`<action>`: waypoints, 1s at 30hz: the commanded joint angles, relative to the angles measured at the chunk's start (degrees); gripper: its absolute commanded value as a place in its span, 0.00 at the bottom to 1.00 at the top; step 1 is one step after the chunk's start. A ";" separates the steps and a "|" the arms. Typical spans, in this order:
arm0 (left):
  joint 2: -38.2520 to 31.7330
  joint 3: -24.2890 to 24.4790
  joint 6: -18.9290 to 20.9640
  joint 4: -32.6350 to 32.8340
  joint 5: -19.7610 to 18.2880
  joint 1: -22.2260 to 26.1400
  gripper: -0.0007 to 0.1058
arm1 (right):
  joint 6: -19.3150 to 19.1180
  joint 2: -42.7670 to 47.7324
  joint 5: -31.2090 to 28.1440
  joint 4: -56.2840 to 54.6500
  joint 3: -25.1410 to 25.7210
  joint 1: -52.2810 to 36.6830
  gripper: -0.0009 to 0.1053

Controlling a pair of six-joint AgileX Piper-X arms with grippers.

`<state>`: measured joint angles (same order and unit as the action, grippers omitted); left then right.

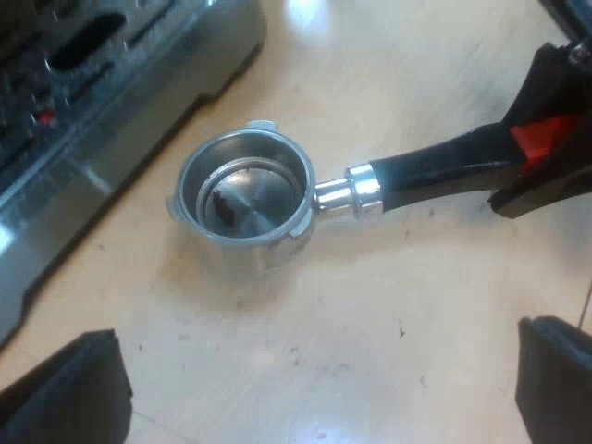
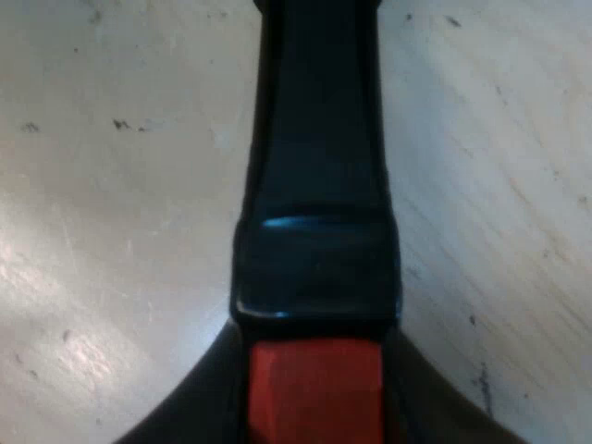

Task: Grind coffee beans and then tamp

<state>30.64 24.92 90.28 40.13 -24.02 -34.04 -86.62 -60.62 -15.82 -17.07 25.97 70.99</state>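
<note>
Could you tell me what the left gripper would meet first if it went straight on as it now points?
Most likely the holder, its cup lying on the table ahead of the open left gripper; depth is unclear, so it could touch bare table first.

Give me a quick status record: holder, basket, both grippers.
holder: metal holder lying loose on the table, beside the espresso machine
basket: basket holds no grounds, just a small dark speck
left gripper: left gripper open, clear of the holder
right gripper: right gripper shut on the handle's red end
</note>
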 commanded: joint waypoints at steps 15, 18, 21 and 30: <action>16.67 0.59 -0.30 -6.39 -0.23 -0.26 0.81 | 0.56 -10.88 -0.44 9.53 0.55 -0.23 0.01; 16.84 0.59 -0.30 -6.39 -0.23 -0.26 0.81 | 2.68 -10.88 0.04 7.52 0.57 -0.23 0.06; 16.84 0.59 -0.30 -6.21 -0.23 -0.26 0.81 | 4.50 -10.88 1.71 4.69 0.57 -0.23 0.25; 16.84 0.59 -0.30 -6.02 -0.23 -0.26 0.81 | 5.99 -10.88 3.33 -3.38 1.94 -0.23 0.67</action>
<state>47.64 24.92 90.22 34.21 -23.97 -34.04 -81.25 -70.99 -12.61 -15.12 28.60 70.99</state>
